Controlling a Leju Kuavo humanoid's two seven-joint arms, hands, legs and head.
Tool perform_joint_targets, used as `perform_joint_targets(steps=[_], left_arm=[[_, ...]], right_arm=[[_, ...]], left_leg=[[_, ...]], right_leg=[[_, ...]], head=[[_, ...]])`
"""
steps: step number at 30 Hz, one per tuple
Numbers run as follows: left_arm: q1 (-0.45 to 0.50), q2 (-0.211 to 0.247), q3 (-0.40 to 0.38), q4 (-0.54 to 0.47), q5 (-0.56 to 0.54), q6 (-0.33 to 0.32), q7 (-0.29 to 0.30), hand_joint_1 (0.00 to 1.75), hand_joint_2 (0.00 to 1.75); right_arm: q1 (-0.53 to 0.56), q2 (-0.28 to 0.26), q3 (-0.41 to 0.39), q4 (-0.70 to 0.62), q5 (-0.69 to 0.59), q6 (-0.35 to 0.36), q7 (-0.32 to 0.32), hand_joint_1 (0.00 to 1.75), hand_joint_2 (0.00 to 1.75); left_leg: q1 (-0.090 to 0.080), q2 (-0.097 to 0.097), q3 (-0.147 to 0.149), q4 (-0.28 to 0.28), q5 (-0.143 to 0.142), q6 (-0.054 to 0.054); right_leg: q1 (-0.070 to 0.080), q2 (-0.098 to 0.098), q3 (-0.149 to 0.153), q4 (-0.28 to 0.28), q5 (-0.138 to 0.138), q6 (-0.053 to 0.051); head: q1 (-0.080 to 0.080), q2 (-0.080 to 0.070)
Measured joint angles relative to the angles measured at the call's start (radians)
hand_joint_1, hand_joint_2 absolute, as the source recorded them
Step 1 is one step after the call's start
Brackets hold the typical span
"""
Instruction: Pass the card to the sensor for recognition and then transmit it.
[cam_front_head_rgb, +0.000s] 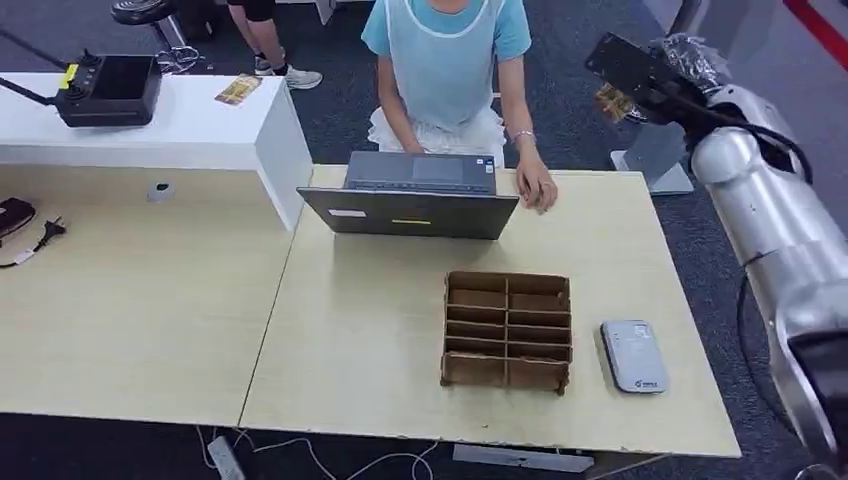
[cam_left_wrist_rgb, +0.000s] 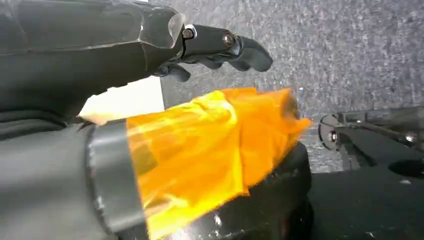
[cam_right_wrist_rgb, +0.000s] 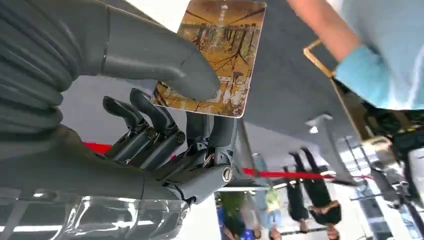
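My right hand (cam_front_head_rgb: 645, 72) is raised at the far right, beyond the table's back corner. It pinches a card (cam_front_head_rgb: 612, 103) with a yellow-brown tree picture; in the right wrist view the card (cam_right_wrist_rgb: 216, 52) sits between the thick thumb (cam_right_wrist_rgb: 150, 55) and the dark fingers (cam_right_wrist_rgb: 165, 125). The grey-white sensor pad (cam_front_head_rgb: 634, 355) lies flat near the table's front right, well below and in front of that hand. My left hand (cam_left_wrist_rgb: 220, 47) hangs over grey carpet with its fingers stretched out and nothing in them; orange tape wraps its thumb.
A person in a light blue top sits behind the table, one hand (cam_front_head_rgb: 537, 188) resting beside an open laptop (cam_front_head_rgb: 410, 195). A brown cardboard divider box (cam_front_head_rgb: 507, 330) stands left of the sensor pad. Another card (cam_front_head_rgb: 238, 90) lies on the white counter at the back left.
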Motion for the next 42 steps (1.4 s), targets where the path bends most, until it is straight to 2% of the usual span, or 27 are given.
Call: perform_joint_targets(steps=[3, 15, 42], left_arm=[[0.011, 0.001, 0.0, 0.0, 0.001, 0.0, 0.005, 0.0, 0.0], [0.013, 0.002, 0.0, 0.0, -0.003, -0.002, 0.007, 0.0, 0.0], [0.013, 0.001, -0.028, 0.0, -0.029, -0.018, 0.008, 0.0, 0.0]], right_arm=[[-0.029, 0.031, 0.01, 0.024, -0.087, 0.002, -0.007, 1.75, 1.75], [-0.061, 0.077, 0.031, 0.067, -0.093, 0.002, -0.007, 1.75, 1.75], [-0.1, 0.245, 0.076, 0.216, 0.203, -0.045, 0.05, 1.75, 1.75]], left_leg=[[0.0, -0.005, -0.004, 0.0, 0.001, 0.0], [-0.002, -0.005, -0.005, 0.001, 0.001, 0.0], [-0.002, -0.005, -0.004, 0.0, 0.001, 0.0]], right_leg=[[0.0, -0.006, 0.0, 0.0, 0.0, 0.0], [-0.001, -0.006, 0.0, -0.001, 0.0, 0.0], [-0.001, -0.006, 0.0, -0.001, 0.0, 0.0]], head=[[0.0, 0.0], [0.0, 0.0], [0.0, 0.0]])
